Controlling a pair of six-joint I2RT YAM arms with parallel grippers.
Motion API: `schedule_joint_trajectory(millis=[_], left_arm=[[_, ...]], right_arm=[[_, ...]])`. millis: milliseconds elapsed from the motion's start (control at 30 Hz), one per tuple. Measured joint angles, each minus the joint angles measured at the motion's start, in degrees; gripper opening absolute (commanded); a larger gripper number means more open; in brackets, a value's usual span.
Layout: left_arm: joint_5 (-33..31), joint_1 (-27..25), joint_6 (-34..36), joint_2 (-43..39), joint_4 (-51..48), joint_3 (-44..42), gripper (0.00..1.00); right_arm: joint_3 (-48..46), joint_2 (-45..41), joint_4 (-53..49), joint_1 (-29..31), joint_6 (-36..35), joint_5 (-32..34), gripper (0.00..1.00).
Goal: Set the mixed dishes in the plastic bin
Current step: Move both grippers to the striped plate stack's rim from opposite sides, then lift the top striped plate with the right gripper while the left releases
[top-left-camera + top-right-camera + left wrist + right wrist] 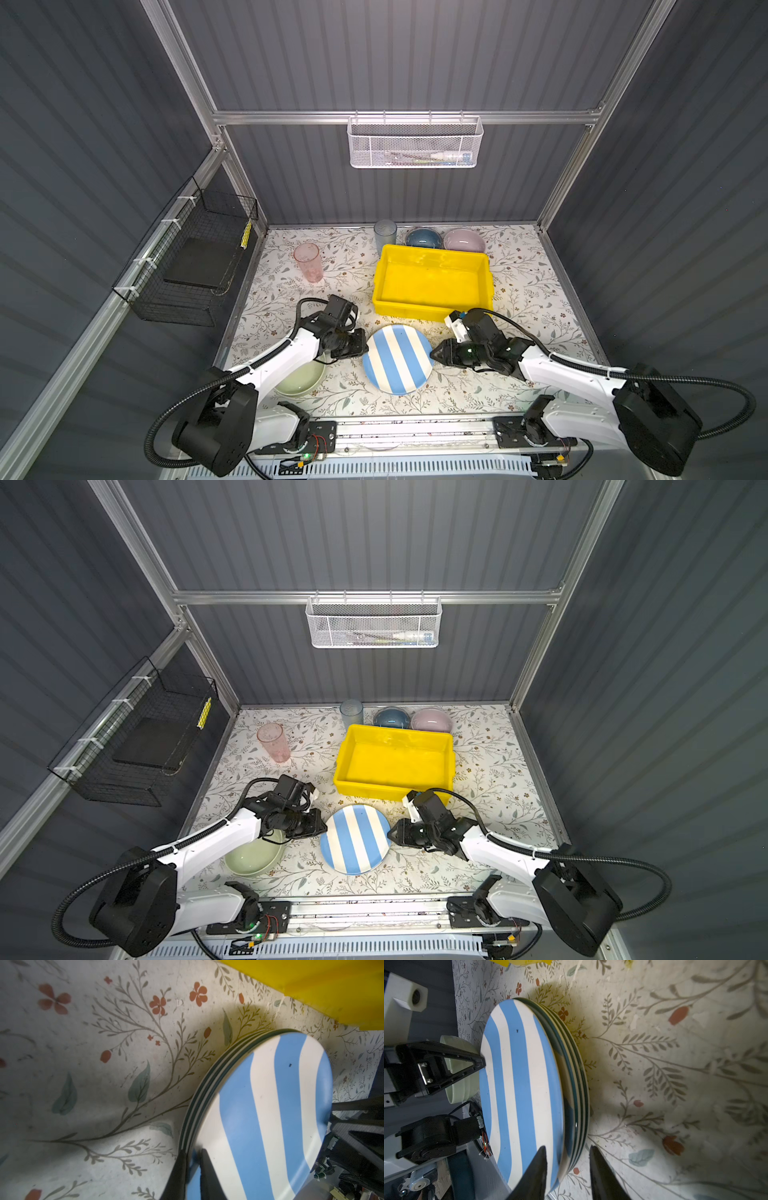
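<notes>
Your left gripper [192,1159] pinches the left rim of the blue-white striped plate [397,359], its fingers nearly together on that edge. Your right gripper [568,1159] is spread across the stack's right edge. One finger lies over the striped plate and the other sits beside the lower plates [579,1076], with a small gap showing.

The stack lies on the floral table [519,291], just near of the yellow bin [415,311]. The green bowl [301,380] sits left of the plates, partly under your left arm. The pink tumbler [308,262] stands upright at far left. The blue tumbler [385,235], blue bowl [423,239] and lilac bowl [464,241] line the bin's far side.
</notes>
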Motion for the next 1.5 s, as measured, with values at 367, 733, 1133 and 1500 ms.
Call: schedule_joint_trajectory(millis=[367, 733, 1133, 1500], left_arm=[[0.2, 0.0, -0.1, 0.2, 1.0, -0.2, 0.13], [0.6, 0.0, -0.1, 0.7, 2.0, -0.3, 0.12], [0.6, 0.0, -0.1, 0.7, 2.6, -0.6, 0.12], [0.2, 0.0, -0.1, 0.9, 2.3, -0.9, 0.18]], right_arm=[[0.1, -0.2, 1.5, 0.5, 0.9, -0.7, 0.29], [0.2, -0.7, 1.5, 0.5, 1.7, -0.9, 0.25], [0.2, 4.0, 8.6, 0.4, 4.7, -1.6, 0.18], [0.2, 3.2, 12.3, 0.3, 7.6, -2.3, 0.01]])
